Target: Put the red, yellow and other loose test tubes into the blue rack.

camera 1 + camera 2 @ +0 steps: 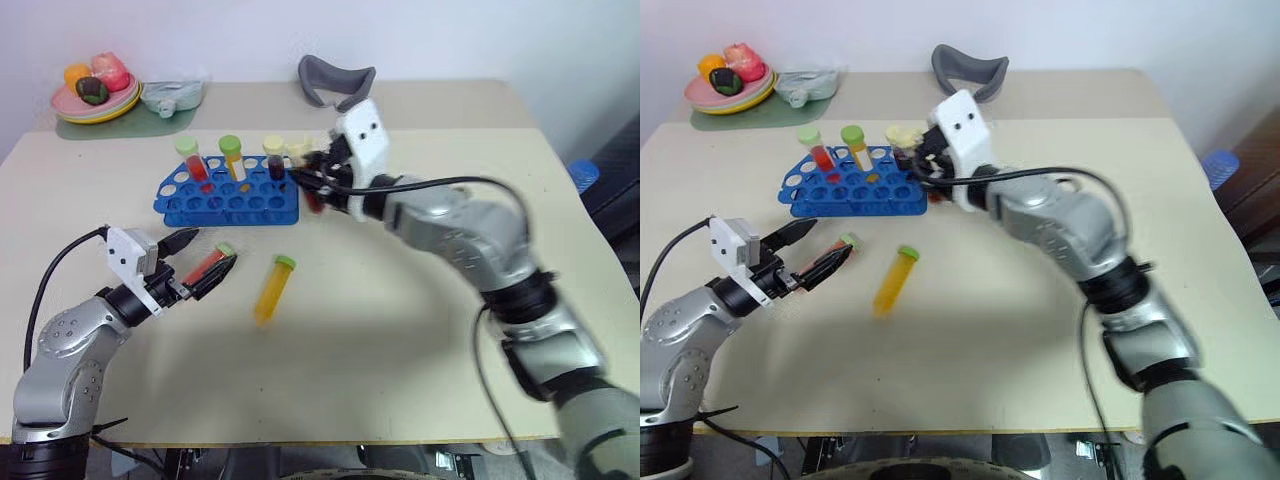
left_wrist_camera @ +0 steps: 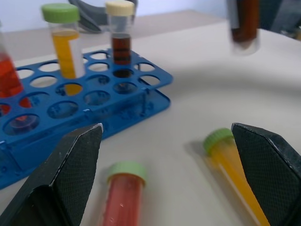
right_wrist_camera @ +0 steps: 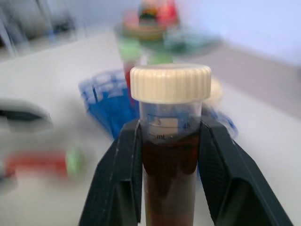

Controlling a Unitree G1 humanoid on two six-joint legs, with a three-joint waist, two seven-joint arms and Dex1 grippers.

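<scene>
Three tubes are standing in the blue rack [image 1: 228, 199]. The right fingers [image 3: 169, 155] are clamping a brown tube [image 3: 169, 174] beside it; the left fingers [image 2: 169, 179], spread wide, are flanking the red tube [image 2: 121, 197], the yellow tube [image 1: 272, 288] lying just beyond.

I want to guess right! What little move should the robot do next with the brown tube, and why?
Probably ease the right gripper over an empty hole in the blue rack and lower the dark brown tube in. It is already clamped upright, just beside the rack's end. The open left gripper brackets the red tube, which can wait.
</scene>
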